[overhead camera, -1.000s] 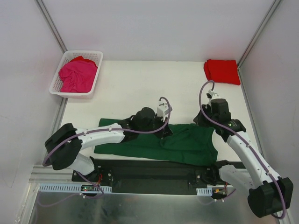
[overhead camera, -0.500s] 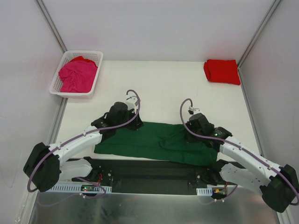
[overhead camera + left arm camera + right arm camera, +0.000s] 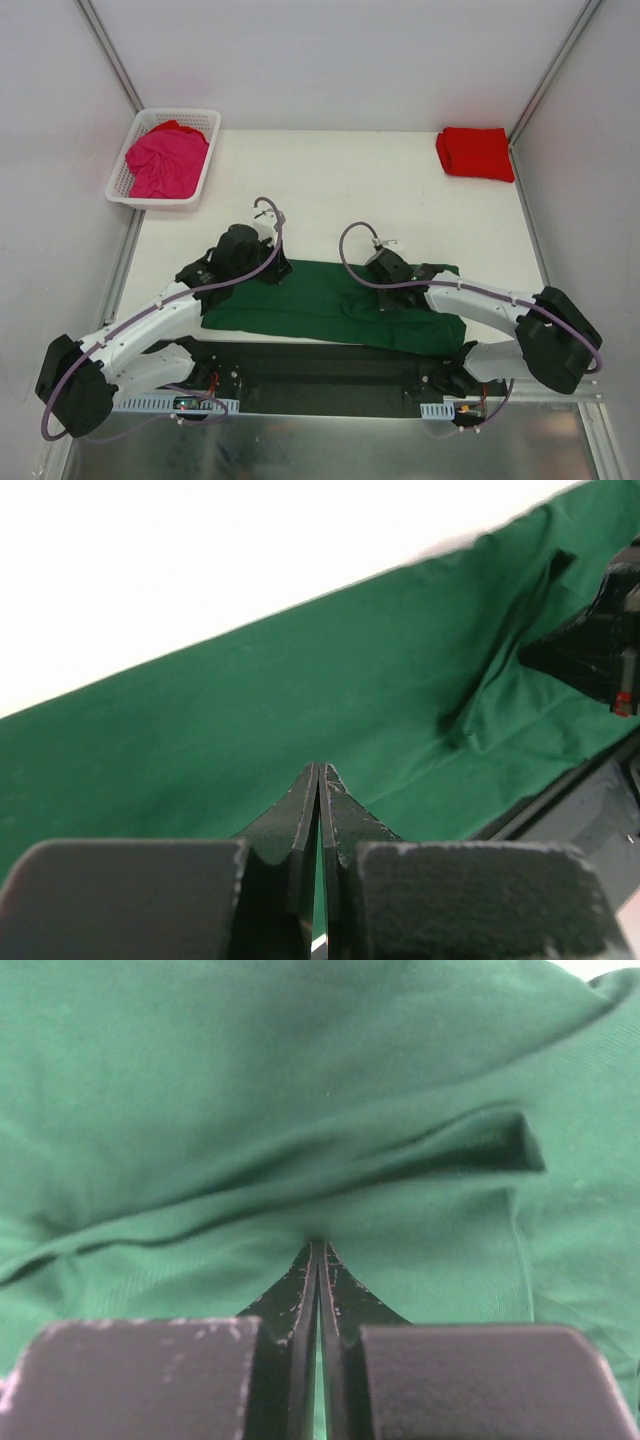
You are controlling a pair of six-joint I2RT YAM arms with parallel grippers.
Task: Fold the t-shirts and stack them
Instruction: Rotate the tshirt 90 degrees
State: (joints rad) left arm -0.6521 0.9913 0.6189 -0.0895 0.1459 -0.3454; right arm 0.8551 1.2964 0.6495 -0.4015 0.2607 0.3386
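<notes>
The table (image 3: 330, 190) is white and matt, and pale grey walls (image 3: 330, 60) close it at the back and at both sides. Seen from above, a white plastic basket (image 3: 207, 160) stands at the 10 o'clock corner with a pink t-shirt (image 3: 165, 162) crumpled inside it, and a bit of red cloth (image 3: 176, 126) shows at the far edge of that t-shirt. A red t-shirt (image 3: 474, 152) lies folded at the 1 o'clock corner, close to the right wall. The dark green t-shirt (image 3: 320, 298) is spread as a long band at 6 o'clock, just beyond the black base plate (image 3: 330, 368) of the arms, with some creases near its middle. The left arm (image 3: 150, 318) reaches low from 7 o'clock toward the centre, and its wrist is over the left end of the green t-shirt. The right arm (image 3: 480, 297) lies almost flat, pointing to 9 o'clock over the right half of the same t-shirt. The left gripper (image 3: 318, 770) has its fingers pressed together, with green cloth below them and nothing between them. The right gripper (image 3: 317, 1245) is also clenched, its tips meeting a fold of the green cloth; I cannot tell if any cloth is pinched there.
</notes>
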